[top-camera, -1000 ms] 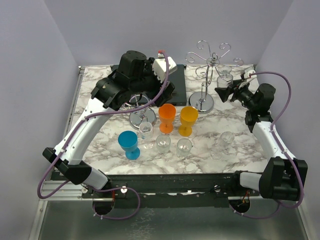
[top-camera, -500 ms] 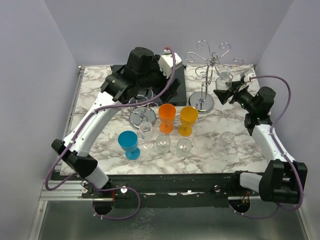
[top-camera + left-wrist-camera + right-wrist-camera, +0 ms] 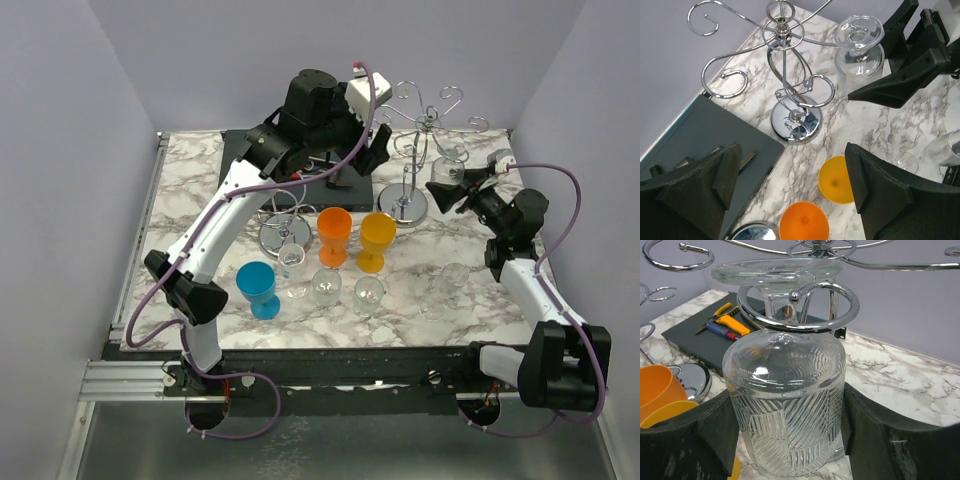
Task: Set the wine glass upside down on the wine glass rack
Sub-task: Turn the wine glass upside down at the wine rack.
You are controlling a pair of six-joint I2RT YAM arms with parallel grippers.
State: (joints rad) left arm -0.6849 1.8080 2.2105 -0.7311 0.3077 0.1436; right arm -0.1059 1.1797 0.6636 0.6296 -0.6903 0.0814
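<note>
Right wrist view: where do we have the wine glass (image 3: pixel 785 410)?

— Upside down in our right gripper (image 3: pixel 788 390), which is clamped on the ribbed bowl with a finger against each side. Its stem runs up through a ring (image 3: pixel 852 302) of the wine glass rack (image 3: pixel 796 120), which stands on the far right part of the table. Its foot (image 3: pixel 775 270) sits over that ring.

— So is the job done?

— Nearly, we judge. The glass is inverted and threaded into the ring. A sliver of gap seems to show under the foot, though we cannot tell for sure whether it bears on the wire. What is left is to lower the glass until the ring carries it, let go, and draw our fingers back without knocking the rack.

— And our left gripper (image 3: pixel 790 150)?

— Spread wide and holding nothing. It hangs high over the far middle of the table, looking down on the rack. The orange cup (image 3: pixel 804 227) and the yellow cup (image 3: pixel 840 186) stand on the near side of the rack's base.

— Any brand or writing we can read?

— None. The glass, the rack and the cups look plain. The tools (image 3: pixel 725 320) with yellow and orange handles, on the dark mat (image 3: pixel 715 135) left of the rack, are too small to show a label.
</note>
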